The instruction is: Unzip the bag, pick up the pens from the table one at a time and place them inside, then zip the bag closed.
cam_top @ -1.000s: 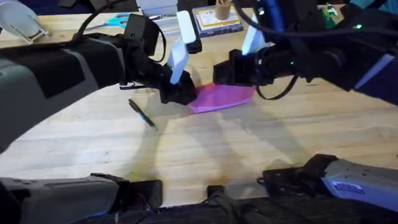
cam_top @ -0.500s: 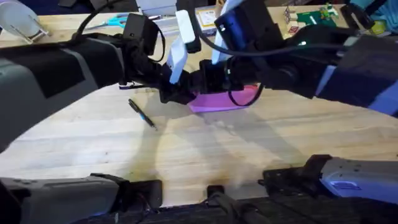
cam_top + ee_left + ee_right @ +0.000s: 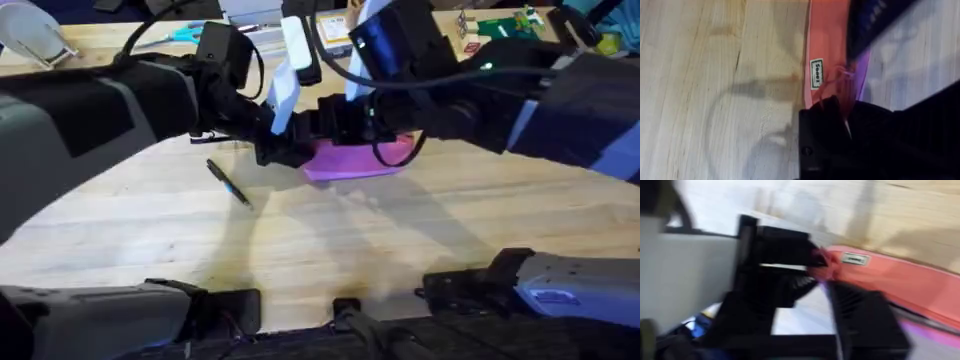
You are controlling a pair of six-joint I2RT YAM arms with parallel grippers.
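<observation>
**Both grippers meet at the bag's left end**

Overhead: the pink fabric bag (image 3: 360, 158) lies crosswise at frame centre, the left gripper (image 3: 285, 150) on its left end and the right gripper (image 3: 335, 120) just beside. A thin dark pen (image 3: 228, 183) lies lower left on the grainy wooden table (image 3: 330, 240).

Left wrist: black fingers clamp the bag's end.

Right wrist: its own grip I cannot tell.

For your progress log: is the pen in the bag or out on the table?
Out. The pen lies on the bare table, apart from the pink bag held by the left gripper.
</observation>
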